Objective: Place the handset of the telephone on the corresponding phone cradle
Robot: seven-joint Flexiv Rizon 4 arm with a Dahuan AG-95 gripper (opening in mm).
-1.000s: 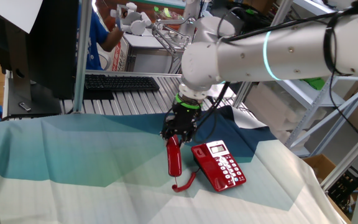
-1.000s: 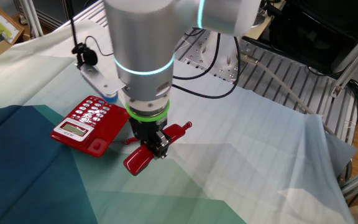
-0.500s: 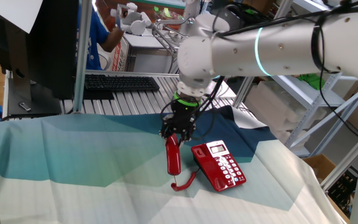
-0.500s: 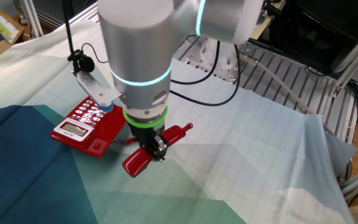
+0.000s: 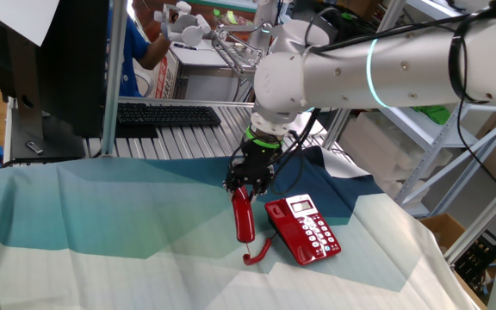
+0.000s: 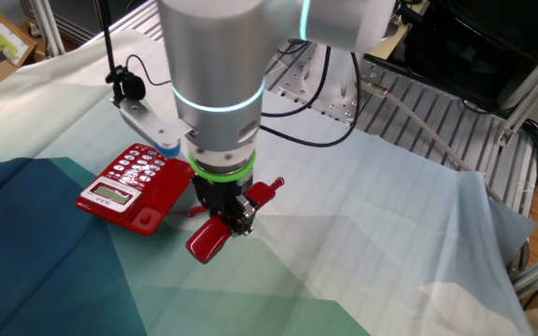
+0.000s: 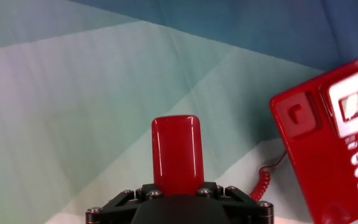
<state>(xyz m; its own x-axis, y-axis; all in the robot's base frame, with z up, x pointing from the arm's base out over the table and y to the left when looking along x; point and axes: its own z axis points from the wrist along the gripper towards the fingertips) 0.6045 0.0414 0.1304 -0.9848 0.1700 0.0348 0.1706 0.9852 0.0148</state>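
My gripper (image 5: 244,188) is shut on the red handset (image 5: 244,215), gripping it near its middle and holding it just above the cloth, left of the red telephone (image 5: 304,228). In the other fixed view the gripper (image 6: 233,217) holds the handset (image 6: 207,241) with the telephone (image 6: 129,185) to its left. In the hand view the handset (image 7: 176,152) sticks out ahead of the gripper (image 7: 178,193), and the telephone (image 7: 334,137) lies at the right with its empty phone cradle (image 7: 298,118) along its near side. The coiled cord (image 5: 258,251) trails between handset and phone.
A blue-green-white cloth (image 5: 119,215) covers the table. A black keyboard (image 5: 166,114) and a monitor (image 5: 50,60) stand at the back left. Metal shelving (image 5: 455,129) stands at the right. A slatted metal surface (image 6: 428,121) lies beyond the cloth.
The handset has shifted slightly toward the telephone with the gripper still shut on it; the arm has swung back a little. The telephone has not moved.
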